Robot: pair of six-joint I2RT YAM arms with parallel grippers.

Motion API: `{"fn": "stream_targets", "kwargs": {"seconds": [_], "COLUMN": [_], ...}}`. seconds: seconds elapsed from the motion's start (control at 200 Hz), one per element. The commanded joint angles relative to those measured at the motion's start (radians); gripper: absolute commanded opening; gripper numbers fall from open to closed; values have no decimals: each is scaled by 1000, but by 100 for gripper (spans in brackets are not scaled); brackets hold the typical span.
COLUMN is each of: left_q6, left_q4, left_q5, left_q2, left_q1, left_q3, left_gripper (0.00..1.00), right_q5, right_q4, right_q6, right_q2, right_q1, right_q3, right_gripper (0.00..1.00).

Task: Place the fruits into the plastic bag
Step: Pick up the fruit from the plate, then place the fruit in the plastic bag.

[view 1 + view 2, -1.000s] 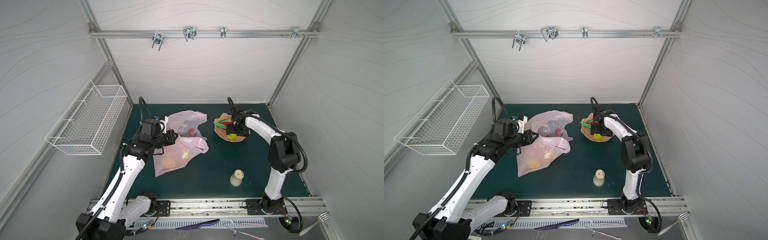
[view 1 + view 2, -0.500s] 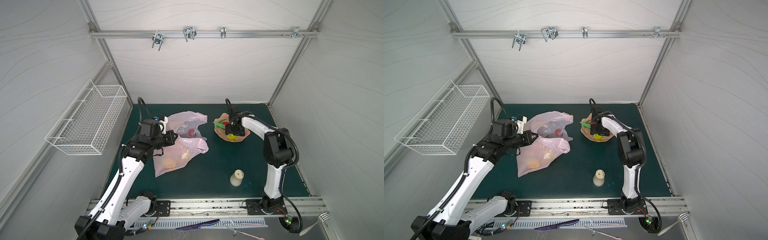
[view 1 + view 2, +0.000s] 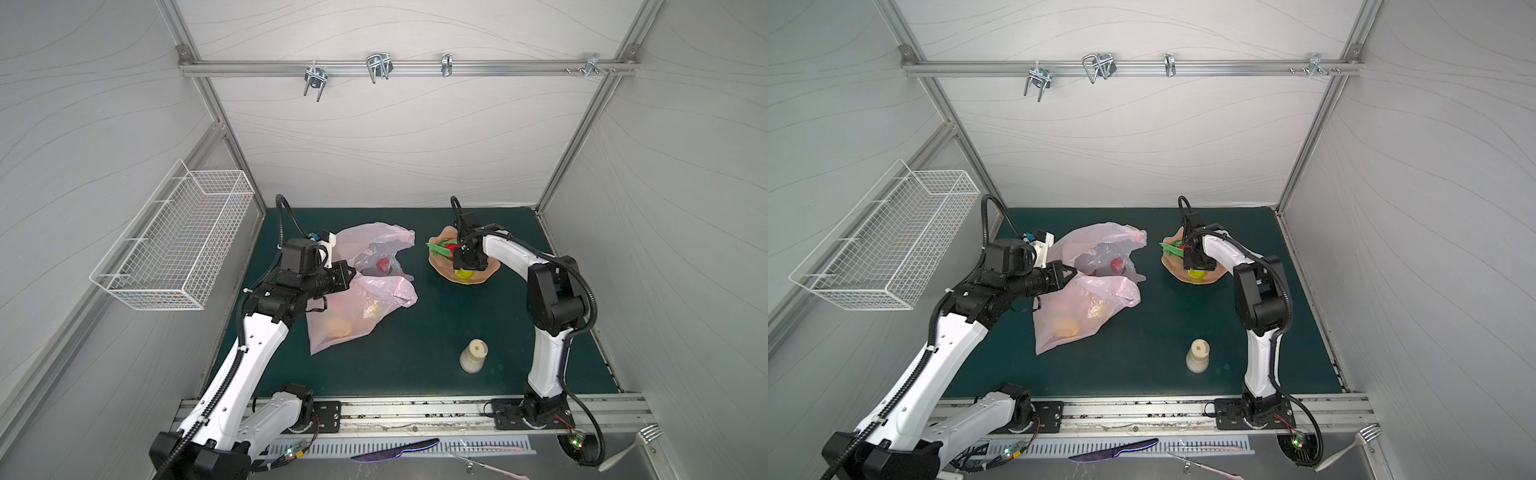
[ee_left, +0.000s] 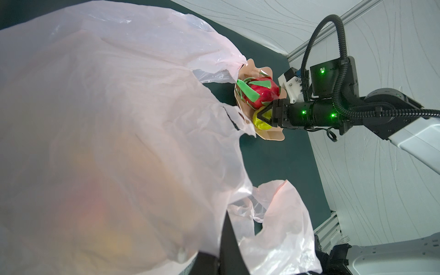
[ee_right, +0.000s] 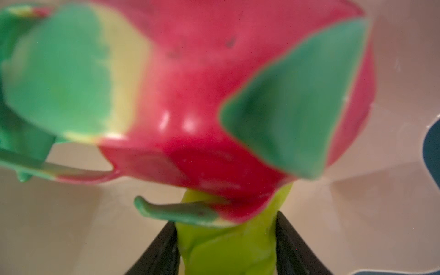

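The pale-pink plastic bag (image 3: 357,316) (image 3: 1084,311) (image 4: 119,119) lies crumpled at the mat's left, with yellow and orange fruits (image 3: 345,326) showing dimly through it. My left gripper (image 3: 351,274) (image 3: 1073,272) (image 4: 226,252) is shut on the bag's edge. On the peach plate (image 3: 486,274) (image 3: 1217,274) (image 5: 71,226) lie a red dragon fruit (image 3: 444,251) (image 4: 262,92) (image 5: 190,83) with green leaves and a green pear (image 3: 463,274) (image 4: 260,122) (image 5: 238,252). My right gripper (image 3: 462,269) (image 3: 1195,269) (image 5: 227,220) reaches down onto the plate, both fingers pressed against the pear's sides.
A cream bottle (image 3: 473,355) stands on the green mat in front of the plate. A white wire basket (image 3: 174,245) hangs on the left wall. A knife (image 3: 395,449) and a fork (image 3: 631,446) lie on the front ledge.
The right gripper's jaws have closed in onto the pear, and its elbow has swung left, nearer the plate. The left arm and the bag have not moved.
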Motion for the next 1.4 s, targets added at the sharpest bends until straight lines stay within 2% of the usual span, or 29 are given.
{"fn": "stream_targets", "kwargs": {"seconds": [0.0, 0.295, 0.7, 1.031, 1.241, 1.396], "left_q6": [1, 1, 2, -4, -6, -7], "left_q4": [16, 24, 39, 50, 45, 43], "left_q5": [4, 3, 11, 22, 25, 25], "left_q2": [-6, 6, 19, 30, 21, 16], "left_q1": [5, 5, 6, 5, 5, 5], "left_q3": [18, 21, 18, 19, 17, 14], "left_gripper": [0, 0, 0, 0, 0, 0], "right_q5": [10, 10, -72, -134, -315, -576], "right_q4": [-11, -24, -67, -58, 26, 171], "right_q6": [-6, 2, 51, 58, 104, 224], "right_q2": [-30, -163, -388, -412, -399, -359], "right_q1": [-6, -6, -10, -31, -31, -8], "right_q3": [-43, -64, -67, -70, -75, -96], "right_gripper": [51, 46, 43, 43, 44, 45]}}
